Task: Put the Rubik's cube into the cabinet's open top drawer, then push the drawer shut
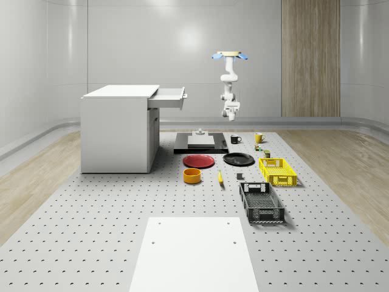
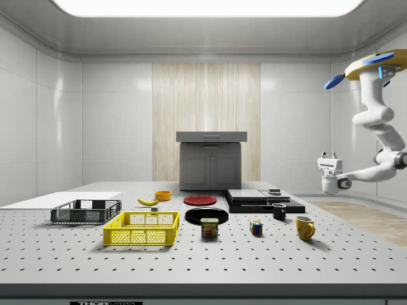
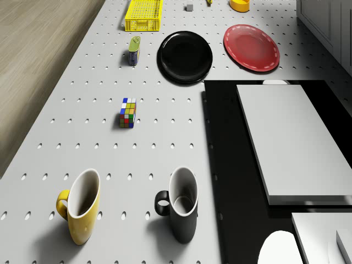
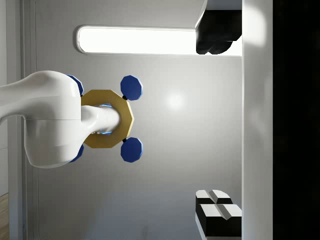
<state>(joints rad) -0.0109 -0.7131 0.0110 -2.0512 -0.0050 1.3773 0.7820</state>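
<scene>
The drone has a flat, gold-coloured octagonal body with round blue rotor pods at its corners. From its underside hangs a glossy white arm built of rounded, tubular segments with darker grey rings at the joints. The gripper is white, with black fingers ending in pale pads.

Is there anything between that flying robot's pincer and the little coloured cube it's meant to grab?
Nothing visible. The pincer hangs high in open air beyond the two mugs, the drone hovering above it. The cube sits alone on bare table, with the tin and mugs apart from it.
</scene>
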